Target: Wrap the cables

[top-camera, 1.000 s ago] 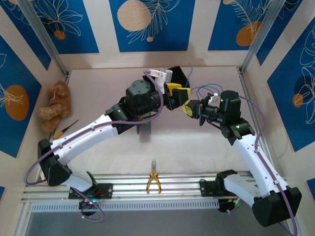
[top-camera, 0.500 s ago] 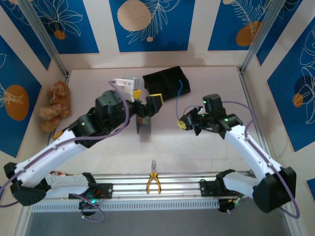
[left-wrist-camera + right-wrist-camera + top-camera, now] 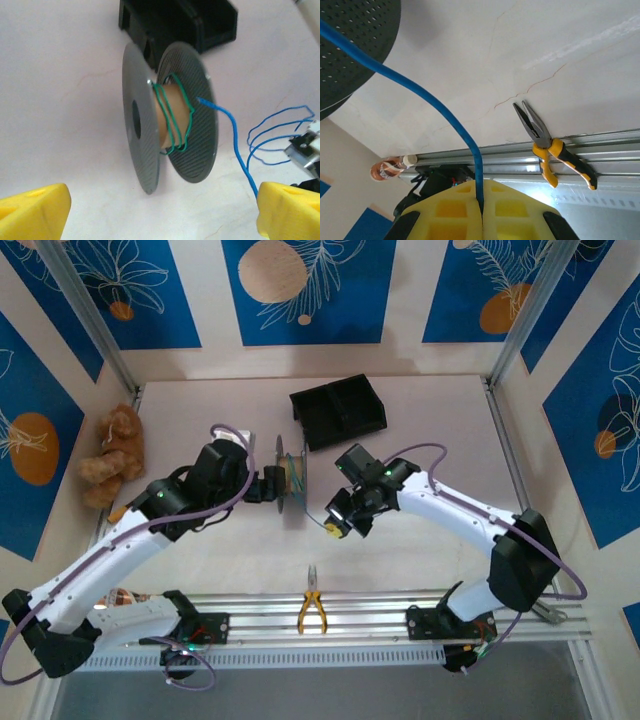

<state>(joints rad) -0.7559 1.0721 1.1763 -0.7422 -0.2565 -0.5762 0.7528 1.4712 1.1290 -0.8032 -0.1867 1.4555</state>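
A grey spool [image 3: 142,135] stands on edge on the table, with the green cable [image 3: 172,117] wound round its tan core. The blue cable [image 3: 235,145] starts at the spool's right disc and runs down to the right, with loose loops [image 3: 277,135] beside it. My left gripper [image 3: 160,217] is open, its yellow fingertips [image 3: 32,212] wide apart just short of the spool [image 3: 292,478]. My right gripper [image 3: 481,212] is shut on the blue cable [image 3: 435,107], to the right of the spool and nearer the front [image 3: 335,523].
A black tray [image 3: 338,412] sits behind the spool. Yellow-handled pliers [image 3: 313,610] lie on the front rail. A teddy bear [image 3: 115,452] rests at the left wall, with a screwdriver [image 3: 132,504] beside it.
The left gripper opened wide and dropped back to face the spool. The right gripper swung left and toward the front, pulling the blue cable with it.
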